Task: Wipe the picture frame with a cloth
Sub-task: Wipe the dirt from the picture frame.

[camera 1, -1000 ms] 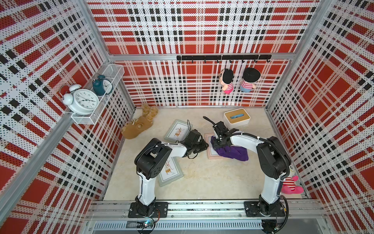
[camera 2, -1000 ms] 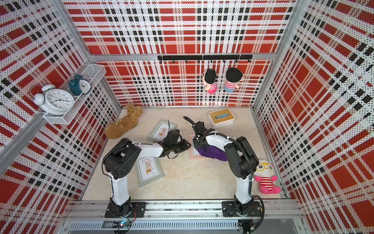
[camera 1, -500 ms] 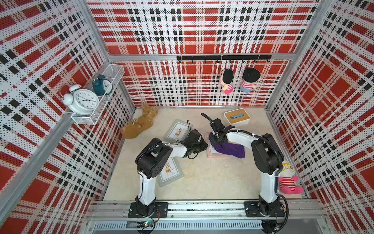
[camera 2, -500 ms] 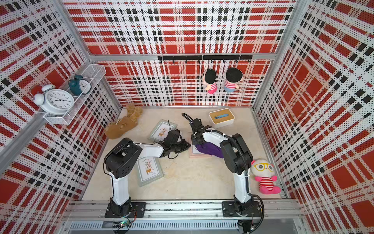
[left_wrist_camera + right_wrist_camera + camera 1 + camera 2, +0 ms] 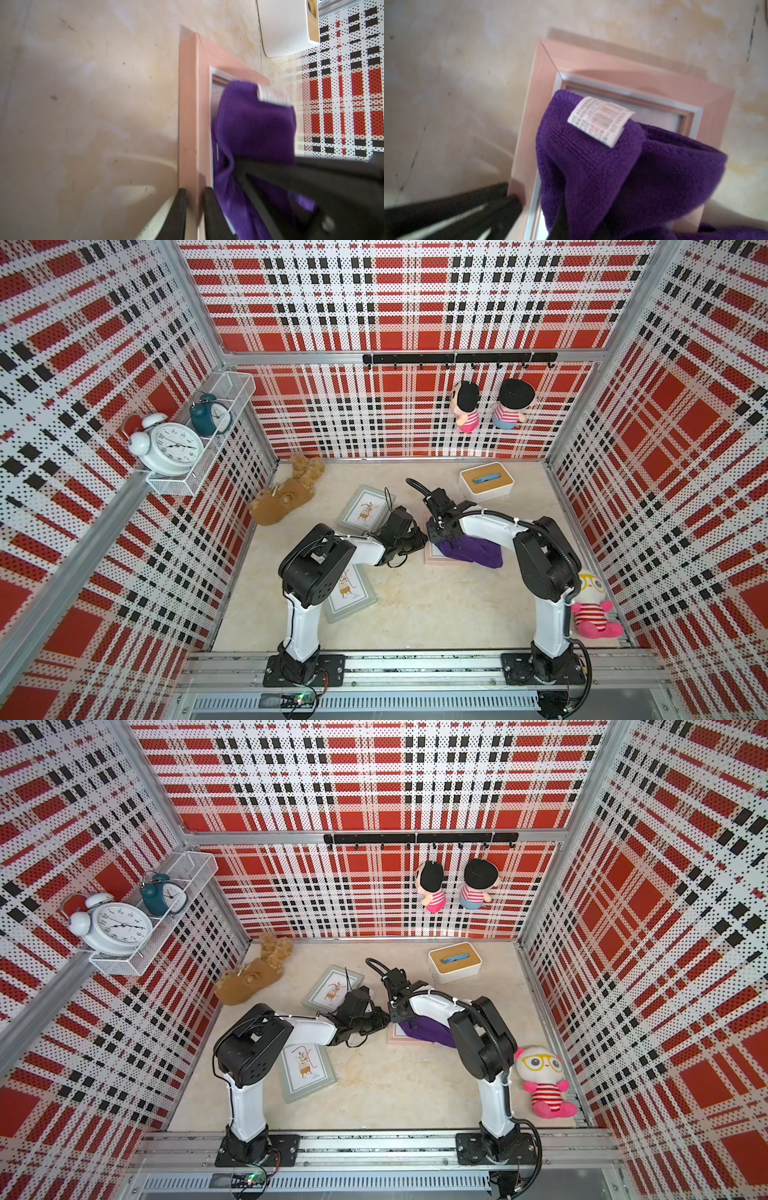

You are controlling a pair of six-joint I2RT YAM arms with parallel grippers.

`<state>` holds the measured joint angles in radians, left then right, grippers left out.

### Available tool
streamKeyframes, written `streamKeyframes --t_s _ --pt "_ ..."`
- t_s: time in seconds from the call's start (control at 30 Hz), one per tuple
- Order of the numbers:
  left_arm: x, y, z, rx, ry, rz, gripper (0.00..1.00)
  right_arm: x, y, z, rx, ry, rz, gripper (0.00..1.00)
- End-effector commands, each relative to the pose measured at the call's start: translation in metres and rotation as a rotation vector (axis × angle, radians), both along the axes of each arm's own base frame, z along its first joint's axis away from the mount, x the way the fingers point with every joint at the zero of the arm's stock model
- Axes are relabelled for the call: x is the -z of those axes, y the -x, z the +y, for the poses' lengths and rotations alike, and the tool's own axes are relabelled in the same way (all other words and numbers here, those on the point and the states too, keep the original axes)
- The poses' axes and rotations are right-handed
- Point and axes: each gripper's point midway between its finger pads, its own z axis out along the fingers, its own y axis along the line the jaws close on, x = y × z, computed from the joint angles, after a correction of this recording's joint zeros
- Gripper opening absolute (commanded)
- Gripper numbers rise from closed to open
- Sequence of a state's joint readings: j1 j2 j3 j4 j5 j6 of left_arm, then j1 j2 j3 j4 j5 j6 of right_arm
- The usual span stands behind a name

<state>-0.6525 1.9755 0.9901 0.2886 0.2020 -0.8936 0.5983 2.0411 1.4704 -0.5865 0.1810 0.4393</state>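
On the beige surface (image 5: 415, 614), in both top views, the pink picture frame (image 5: 432, 559) lies flat between the two arms. The purple cloth (image 5: 469, 549) is draped over most of it. Since a second ago the left jaws have narrowed onto the frame's rail on the left arm's side. The right jaws, pinched fully on a bunch of cloth, have drawn its trailing end in a little. Judgement: frame now braced, wiping stroke under way, not finished.

Left wrist view: two black fingers (image 5: 180, 207) straddle the smooth, square-edged pink rail, one pressed to each side. Cloth blurred beside them.

Right wrist view: cloth is soft looped terry, folded into a thick lobe, with a white woven tag (image 5: 600, 121) on top. Grey glass (image 5: 654, 116) sits inside a silver-and-brown lip, one corner uncovered.
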Motion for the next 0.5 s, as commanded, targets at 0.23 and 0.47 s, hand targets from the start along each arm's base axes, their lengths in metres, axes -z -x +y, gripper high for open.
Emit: streamKeyframes --t_s 0.23,0.47 --pt "0.063 0.041 0.032 -0.035 -0.148 0.181 0.17 0.033 0.068 -0.004 -0.140 -0.010 0.182 0.00" --pt "0.069 0.043 0.036 -0.063 -0.138 0.198 0.15 0.033 0.093 -0.046 -0.138 0.129 0.202 0.00"
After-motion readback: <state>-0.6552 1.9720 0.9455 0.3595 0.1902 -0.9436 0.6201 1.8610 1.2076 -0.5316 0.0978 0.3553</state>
